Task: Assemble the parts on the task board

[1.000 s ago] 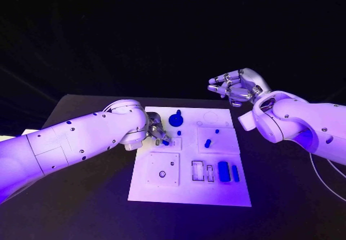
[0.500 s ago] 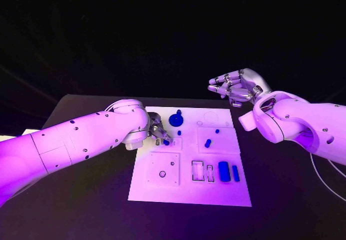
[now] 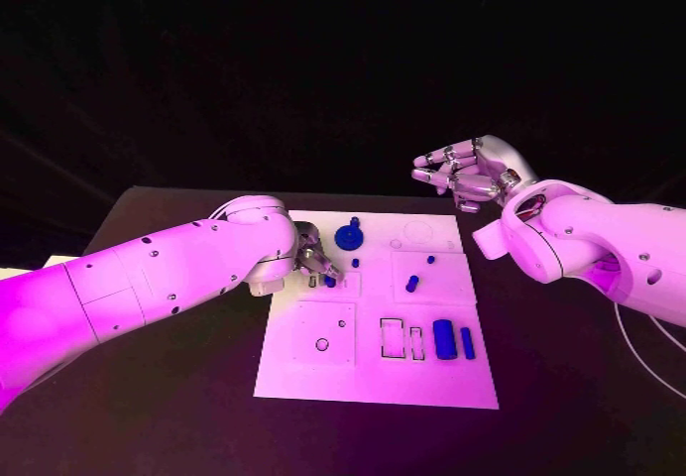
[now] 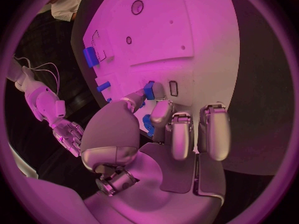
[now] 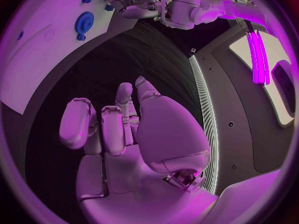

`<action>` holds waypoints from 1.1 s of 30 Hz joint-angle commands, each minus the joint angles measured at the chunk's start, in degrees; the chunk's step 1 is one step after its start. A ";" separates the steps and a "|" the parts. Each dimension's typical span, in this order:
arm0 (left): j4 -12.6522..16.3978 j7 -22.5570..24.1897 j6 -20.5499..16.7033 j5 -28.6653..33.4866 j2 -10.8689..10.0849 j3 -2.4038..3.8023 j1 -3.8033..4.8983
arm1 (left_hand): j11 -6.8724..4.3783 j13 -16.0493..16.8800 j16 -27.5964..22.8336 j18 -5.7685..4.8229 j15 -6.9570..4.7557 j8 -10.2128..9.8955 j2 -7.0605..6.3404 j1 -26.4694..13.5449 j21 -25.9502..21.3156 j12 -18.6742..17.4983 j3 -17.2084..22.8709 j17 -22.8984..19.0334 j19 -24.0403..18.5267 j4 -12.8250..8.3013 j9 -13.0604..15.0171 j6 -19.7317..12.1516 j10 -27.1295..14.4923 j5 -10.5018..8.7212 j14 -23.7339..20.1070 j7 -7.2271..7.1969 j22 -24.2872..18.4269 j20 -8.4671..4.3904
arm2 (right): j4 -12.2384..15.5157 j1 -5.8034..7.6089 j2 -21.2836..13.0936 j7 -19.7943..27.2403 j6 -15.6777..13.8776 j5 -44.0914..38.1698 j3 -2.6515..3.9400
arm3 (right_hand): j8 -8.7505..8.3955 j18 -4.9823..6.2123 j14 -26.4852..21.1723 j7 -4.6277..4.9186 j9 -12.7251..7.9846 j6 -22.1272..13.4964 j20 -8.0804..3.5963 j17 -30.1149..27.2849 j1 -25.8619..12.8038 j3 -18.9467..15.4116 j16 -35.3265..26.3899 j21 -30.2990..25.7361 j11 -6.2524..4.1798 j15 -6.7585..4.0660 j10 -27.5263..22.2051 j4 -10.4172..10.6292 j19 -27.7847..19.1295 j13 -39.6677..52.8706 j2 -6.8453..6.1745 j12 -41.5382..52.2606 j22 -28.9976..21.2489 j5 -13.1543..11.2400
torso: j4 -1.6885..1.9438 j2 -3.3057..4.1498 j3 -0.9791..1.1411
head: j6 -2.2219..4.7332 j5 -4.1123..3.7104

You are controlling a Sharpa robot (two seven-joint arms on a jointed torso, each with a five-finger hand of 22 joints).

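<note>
The white task board [image 3: 379,387] lies in the middle of the black table. My left hand [image 3: 312,260] rests low over the board's left middle and pinches a small blue part [image 4: 149,90] between thumb and a finger, its tip against the board next to a small slot [image 4: 173,88]. My right hand [image 3: 465,169] hangs in the air beyond the board's far right corner, fingers loosely bent and apart, holding nothing. A blue gear [image 3: 349,238] sits at the far end of the board, also seen as the gear [image 5: 84,22].
Other blue parts lie on the board: a short peg [image 3: 411,284], a small stud [image 3: 430,260], and two long blocks [image 3: 443,339] [image 3: 468,343] at the near right. Empty rectangular recesses [image 3: 392,337] sit beside them. Black table [image 3: 171,397] surrounds the board.
</note>
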 commanded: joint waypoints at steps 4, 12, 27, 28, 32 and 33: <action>-0.41 -0.92 2.29 -0.21 0.27 -0.30 -0.33 | 0.22 -0.27 0.14 -0.76 -0.41 -0.47 -0.94 -1.84 0.28 -0.17 -2.50 15.06 4.25 0.74 -0.18 0.66 0.32 -0.36 6.04 0.00 9.30 -0.39 | 0.11 -0.04 -0.05 -0.10 0.96 -0.52 0.00 | -0.17 1.05 2.61 0.26 -0.10 0.08 0.01 1.66 0.02 -0.30 -0.33 -0.39 -0.01 -0.07 -0.34 0.00 -0.54 -0.09 0.56 -0.33 -0.16 -0.08 | -0.01 -0.01 -0.07 | 0.01 -0.03; -0.60 -0.89 2.54 0.05 0.40 -0.21 -0.32 | 0.23 -0.42 0.14 -0.75 -0.43 -0.84 -2.12 -3.65 0.22 -0.50 -7.71 15.06 4.23 2.51 -0.29 0.87 0.25 -0.48 6.04 -0.01 9.34 -0.41 | 0.09 -0.04 0.07 -0.22 1.24 -0.47 -0.01 | -0.17 1.05 2.61 0.26 -0.10 0.08 0.01 1.66 0.02 -0.30 -0.33 -0.39 -0.01 -0.07 -0.34 0.00 -0.54 -0.09 0.56 -0.33 -0.16 -0.08 | -0.02 0.00 -0.08 | -0.12 -0.14; -0.65 -0.87 2.04 0.13 0.26 -0.13 -0.32 | 0.14 -0.37 0.14 -0.75 -0.51 -1.15 -1.34 -3.31 0.17 -0.69 -14.03 15.06 4.24 4.65 -0.27 1.08 0.32 -1.00 6.04 -0.11 9.44 -0.51 | 0.01 -0.04 0.13 -0.23 1.64 -0.49 -0.02 | -0.20 1.07 2.57 0.28 -0.11 0.04 0.03 1.54 -0.01 -0.36 -0.46 -0.48 0.01 -0.05 -0.41 0.01 -0.60 -0.16 0.55 -0.38 -0.27 -0.03 | 0.00 -0.02 -0.10 | -0.20 -0.22; -0.54 -0.86 1.91 0.13 0.19 -0.11 -0.32 | 0.14 -0.37 0.14 -0.74 -0.52 -1.16 -1.29 -3.23 0.15 -0.71 -14.15 15.06 4.23 4.67 -0.27 1.08 0.32 -1.01 6.04 -0.11 9.43 -0.51 | 0.00 -0.04 0.14 -0.24 1.66 -0.49 -0.02 | -0.20 1.07 2.57 0.28 -0.11 0.04 0.03 1.54 -0.01 -0.36 -0.46 -0.48 0.01 -0.05 -0.41 0.01 -0.60 -0.16 0.55 -0.38 -0.27 -0.03 | -0.02 -0.03 -0.10 | -0.17 -0.18; 0.20 -0.82 1.17 0.13 -0.37 0.16 -0.32 | 0.15 -0.63 0.14 -0.68 -0.51 -1.21 -1.16 -2.97 -0.08 -0.96 -14.61 15.06 4.15 4.76 -0.27 1.04 0.19 -1.02 6.04 -0.09 9.20 -0.52 | -0.12 -0.05 0.18 -0.23 1.73 -0.49 -0.03 | -0.20 1.07 2.57 0.28 -0.11 0.04 0.03 1.54 -0.01 -0.36 -0.46 -0.48 0.01 -0.05 -0.41 0.01 -0.60 -0.16 0.55 -0.38 -0.27 -0.03 | -0.05 -0.02 -0.15 | -0.03 -0.24; 0.48 -0.79 0.94 0.14 -0.59 0.37 -0.31 | 0.17 -0.92 0.14 -0.63 -0.50 -1.27 -1.16 -2.86 -0.25 -1.26 -14.97 15.06 4.10 4.84 -0.28 0.92 0.02 -1.02 6.04 -0.05 9.03 -0.51 | -0.16 -0.05 0.20 -0.23 1.75 -0.48 -0.04 | -0.20 1.08 2.56 0.29 -0.12 0.03 0.03 1.54 -0.01 -0.37 -0.47 -0.50 0.01 -0.05 -0.41 0.02 -0.62 -0.16 0.56 -0.37 -0.30 -0.03 | -0.05 -0.01 -0.15 | 0.01 -0.29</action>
